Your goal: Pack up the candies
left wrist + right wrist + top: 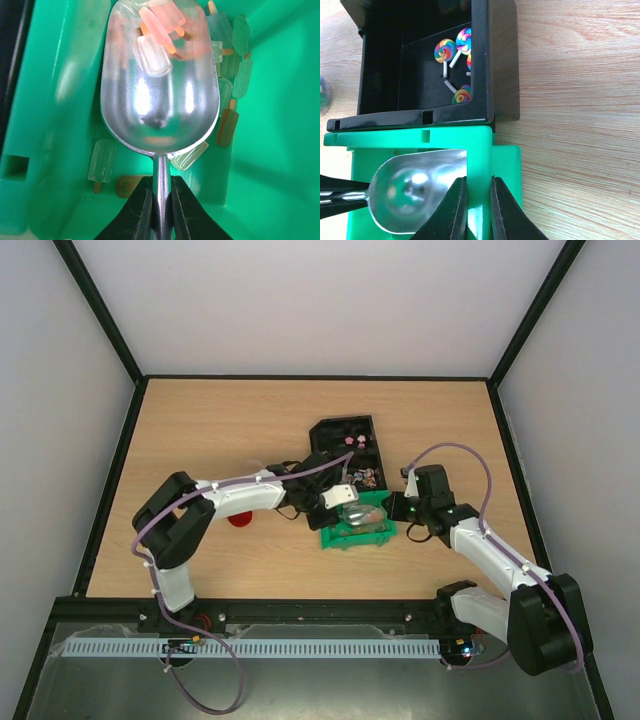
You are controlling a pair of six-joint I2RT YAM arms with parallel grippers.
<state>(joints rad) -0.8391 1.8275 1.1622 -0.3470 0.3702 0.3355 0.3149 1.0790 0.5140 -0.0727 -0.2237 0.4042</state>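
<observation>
My left gripper [162,182] is shut on the handle of a silver metal scoop [160,95], which hangs inside the green bin [280,125]. A few pink and whitish popsicle-shaped candies [156,35] lie at the far end of the scoop's bowl. More pale green and tan candies [235,85] lie on the bin floor around it. My right gripper [479,181] is shut on the green bin's right wall [480,150]. In the top view, the left gripper [335,496] and right gripper [398,510] meet at the green bin [340,537].
A black bin [500,60] stands against the green bin's far side and holds rainbow lollipop candies [452,50]. A round red lid [240,519] lies on the wooden table under the left arm. Black rails edge the table.
</observation>
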